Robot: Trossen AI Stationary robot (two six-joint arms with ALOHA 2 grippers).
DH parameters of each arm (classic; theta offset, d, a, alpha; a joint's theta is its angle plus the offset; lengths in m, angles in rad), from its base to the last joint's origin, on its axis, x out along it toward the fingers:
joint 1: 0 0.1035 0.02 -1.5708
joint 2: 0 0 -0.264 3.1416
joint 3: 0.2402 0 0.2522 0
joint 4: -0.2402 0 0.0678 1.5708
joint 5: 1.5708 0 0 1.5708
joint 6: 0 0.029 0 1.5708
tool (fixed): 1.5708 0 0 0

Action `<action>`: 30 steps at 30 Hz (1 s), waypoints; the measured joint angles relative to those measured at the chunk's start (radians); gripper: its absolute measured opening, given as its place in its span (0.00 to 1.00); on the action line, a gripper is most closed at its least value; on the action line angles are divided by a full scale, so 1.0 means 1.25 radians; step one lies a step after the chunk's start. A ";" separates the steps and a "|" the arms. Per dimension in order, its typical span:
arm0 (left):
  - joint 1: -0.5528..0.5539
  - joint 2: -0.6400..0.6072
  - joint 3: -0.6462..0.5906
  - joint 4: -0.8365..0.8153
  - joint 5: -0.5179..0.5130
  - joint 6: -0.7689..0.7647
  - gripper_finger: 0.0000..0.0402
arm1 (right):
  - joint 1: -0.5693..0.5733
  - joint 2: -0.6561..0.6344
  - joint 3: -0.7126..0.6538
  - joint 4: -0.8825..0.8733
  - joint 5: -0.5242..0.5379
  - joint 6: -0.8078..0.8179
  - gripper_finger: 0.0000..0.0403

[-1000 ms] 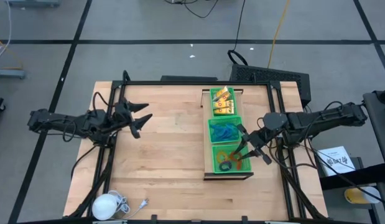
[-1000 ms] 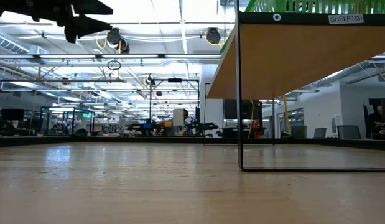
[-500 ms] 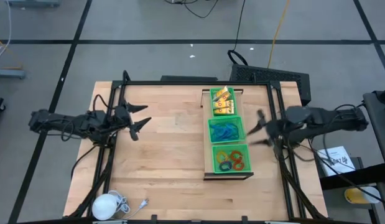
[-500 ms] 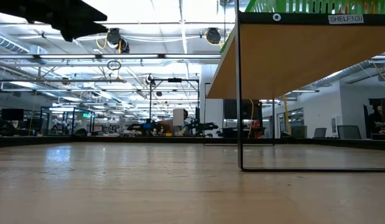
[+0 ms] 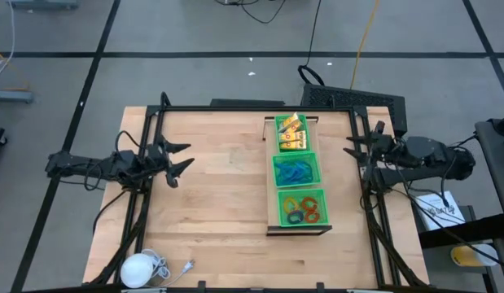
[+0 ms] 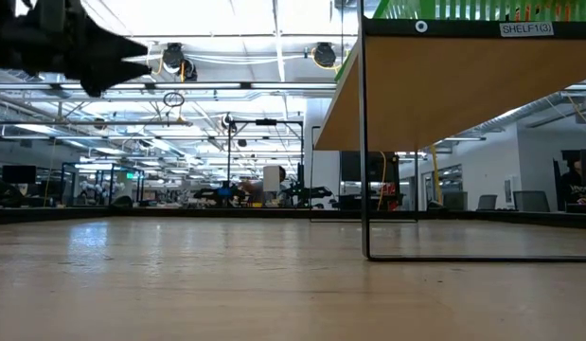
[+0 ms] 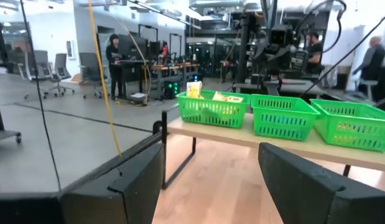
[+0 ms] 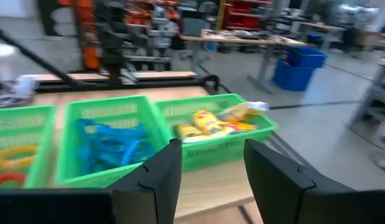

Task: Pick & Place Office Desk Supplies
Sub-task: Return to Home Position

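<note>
Three green mesh baskets stand in a row on a raised wooden shelf [image 5: 299,230]. The far one holds yellow packets [image 5: 291,133] [image 8: 212,125] [image 7: 212,96], the middle one blue clip pieces [image 5: 295,172] [image 8: 110,144], the near one coloured rings [image 5: 304,207] [image 8: 8,159]. My left gripper [image 5: 185,155] [image 7: 211,177] hovers open over the table's left part, pointing at the shelf. My right gripper [image 5: 351,148] [image 8: 211,168] is open at the table's right edge, beside the far baskets, and holds nothing.
A white round object with a cord [image 5: 142,267] lies at the table's near left corner. The shelf stands on thin black legs [image 6: 365,142]. Bare wood [image 5: 223,195] lies between my left gripper and the shelf. Black frame rails [image 5: 146,179] run along the table's sides.
My right gripper has risen out of the ring basket and drawn back toward the table's right edge and far side, turning level. My left gripper has sunk a little. The basket contents have stayed where they were.
</note>
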 joint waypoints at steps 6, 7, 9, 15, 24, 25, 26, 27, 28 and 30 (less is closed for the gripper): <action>0.000 -0.054 -0.096 0.051 0.027 -0.044 0.67 | 0.000 -0.068 -0.067 0.063 -0.091 -0.026 0.40; 0.000 -0.059 -0.102 0.052 0.039 -0.047 0.67 | 0.000 -0.079 -0.082 0.078 -0.105 -0.035 0.40; 0.000 -0.062 -0.101 0.031 0.060 -0.054 0.67 | 0.000 -0.104 -0.109 0.102 -0.110 -0.041 0.40; 0.000 -0.062 -0.101 0.026 0.062 -0.050 0.67 | 0.000 -0.128 -0.178 0.170 -0.100 -0.025 0.40; 0.000 -0.059 -0.101 0.018 0.071 -0.057 0.67 | 0.000 -0.122 -0.322 0.358 -0.102 -0.005 0.40; 0.000 -0.059 -0.101 0.017 0.071 -0.057 0.67 | 0.000 -0.122 -0.338 0.379 -0.102 -0.010 0.40; 0.000 -0.059 -0.101 0.016 0.071 -0.058 0.67 | 0.000 -0.122 -0.353 0.398 -0.102 -0.013 0.40; 0.000 -0.059 -0.101 0.014 0.071 -0.059 0.67 | 0.000 -0.122 -0.366 0.415 -0.102 -0.014 0.41; 0.000 -0.059 -0.101 0.010 0.071 -0.063 0.67 | 0.000 -0.122 -0.376 0.425 -0.102 -0.013 0.41; 0.000 -0.059 -0.100 -0.006 0.071 -0.076 0.67 | 0.000 -0.122 -0.401 0.446 -0.102 -0.010 0.41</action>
